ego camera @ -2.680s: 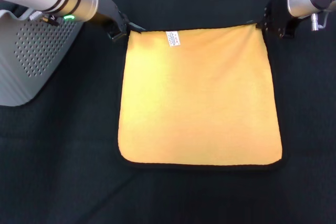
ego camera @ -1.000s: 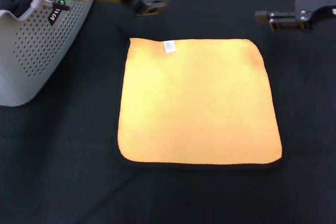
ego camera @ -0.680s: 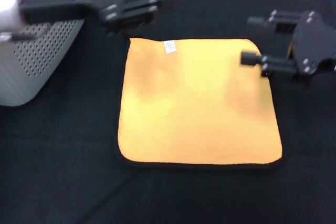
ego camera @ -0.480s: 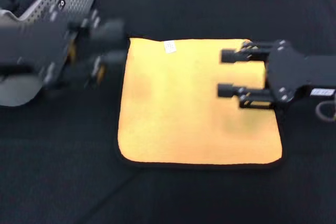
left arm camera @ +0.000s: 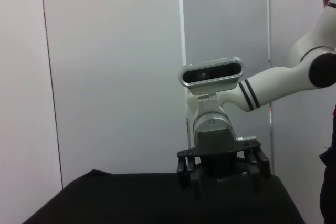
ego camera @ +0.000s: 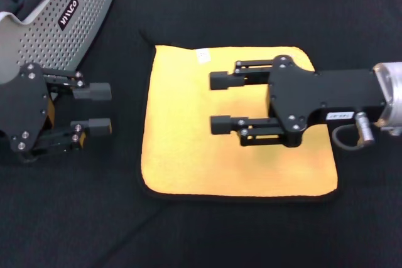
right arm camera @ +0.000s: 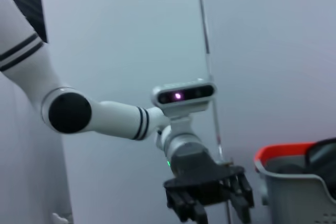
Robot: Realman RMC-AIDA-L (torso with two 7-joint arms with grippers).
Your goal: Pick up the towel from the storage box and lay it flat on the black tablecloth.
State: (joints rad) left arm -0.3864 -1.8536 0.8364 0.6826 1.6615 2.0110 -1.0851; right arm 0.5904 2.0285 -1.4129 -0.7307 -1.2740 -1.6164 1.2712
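**Yellow towel flat on black cloth**

Black tablecloth point(ego camera: 207, 230) covers the whole surface. The storage box point(ego camera: 56, 17) sits at its far left. The towel point(ego camera: 182, 149) lies spread, yellow side up, centred. Right gripper point(ego camera: 220, 102) hangs over it, its 2 fingers wide apart, empty. Left gripper point(ego camera: 97, 108) hangs beside the box, fingers half open, empty.

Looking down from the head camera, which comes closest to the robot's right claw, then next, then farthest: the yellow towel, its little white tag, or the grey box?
1. towel, directly beneath the right gripper.
2. white tag, at the towel's far edge.
3. storage box, far corner on the robot's left.
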